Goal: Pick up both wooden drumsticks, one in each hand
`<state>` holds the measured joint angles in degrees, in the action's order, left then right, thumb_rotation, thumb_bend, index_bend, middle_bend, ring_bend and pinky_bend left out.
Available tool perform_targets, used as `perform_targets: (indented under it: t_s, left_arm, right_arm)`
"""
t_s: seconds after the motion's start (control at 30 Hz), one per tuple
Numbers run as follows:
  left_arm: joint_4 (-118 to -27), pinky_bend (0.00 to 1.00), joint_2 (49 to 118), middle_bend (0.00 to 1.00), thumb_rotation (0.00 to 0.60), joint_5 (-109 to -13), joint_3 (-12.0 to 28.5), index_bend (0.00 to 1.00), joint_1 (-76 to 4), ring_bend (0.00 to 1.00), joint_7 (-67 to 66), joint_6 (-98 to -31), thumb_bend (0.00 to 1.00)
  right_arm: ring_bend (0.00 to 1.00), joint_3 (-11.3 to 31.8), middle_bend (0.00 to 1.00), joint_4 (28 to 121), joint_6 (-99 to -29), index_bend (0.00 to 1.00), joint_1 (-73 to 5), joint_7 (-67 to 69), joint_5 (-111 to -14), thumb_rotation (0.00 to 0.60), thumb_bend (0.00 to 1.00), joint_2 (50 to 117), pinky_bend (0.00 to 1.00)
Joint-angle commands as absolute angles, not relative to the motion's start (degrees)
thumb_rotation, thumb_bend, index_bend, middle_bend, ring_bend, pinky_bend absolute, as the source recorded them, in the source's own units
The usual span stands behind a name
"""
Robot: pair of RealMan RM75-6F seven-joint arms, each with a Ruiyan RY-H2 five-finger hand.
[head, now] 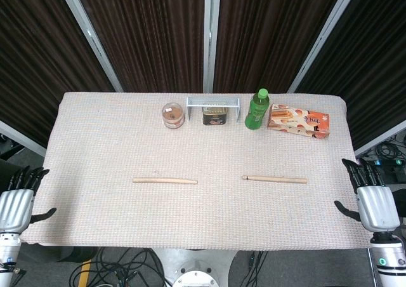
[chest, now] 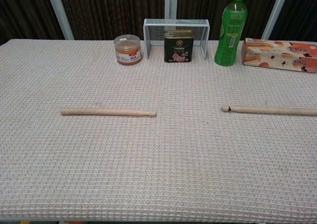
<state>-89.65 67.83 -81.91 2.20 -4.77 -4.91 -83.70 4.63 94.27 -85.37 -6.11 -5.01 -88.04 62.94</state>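
Two drumsticks untouched; our left hand and right hand empty, fingers apart; next, reach inward.

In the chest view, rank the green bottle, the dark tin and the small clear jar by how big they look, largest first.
1. Green bottle, clearly the tallest.
2. Dark tin.
3. Small clear jar.
The tin and jar look close in size, so their order is unsure. All three stand in the same back row, so nearness barely skews this.
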Motion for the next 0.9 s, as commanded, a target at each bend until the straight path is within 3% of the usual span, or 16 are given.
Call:
perform_targets:
  t_s: [0.03, 0.47, 0.67, 0.9]
  left_arm:
    - [-88.63, 0.07, 69.71, 0.11, 0.6, -81.82, 3.07, 0.14, -3.92, 0.01, -6.52, -86.38, 0.01]
    - [-88.23, 0.07, 70.47, 0.11, 0.6, -83.43, 3.02, 0.14, -2.56, 0.01, -6.63, -89.45, 0.01]
    - [-87.63, 0.07, 70.44, 0.11, 0.6, -84.5, 2.73, 0.14, -3.13, 0.01, -5.81, -88.54, 0.01]
    - [-87.97, 0.07, 69.78, 0.11, 0.6, -84.86, 2.58, 0.14, -3.91, 0.01, -5.5, -86.97, 0.01]
  right_arm:
    - [0.01, 4.74, 0.14, 94.32, -85.56, 0.04, -6.2, -4.85, -88.23, 0.6, 0.06, 62.91, 0.13]
    - [0.06, 4.64, 0.18, 93.75, -84.15, 0.1, -7.07, -2.26, -88.2, 0.6, 0.08, 63.34, 0.19]
    - [0.12, 5.93, 0.27, 92.47, -74.51, 0.24, -12.34, -2.36, -84.49, 0.6, 0.17, 64.54, 0.23]
    - [0.19, 7.84, 0.33, 85.96, -62.31, 0.3, -19.96, -1.81, -79.26, 0.6, 0.17, 70.67, 0.28]
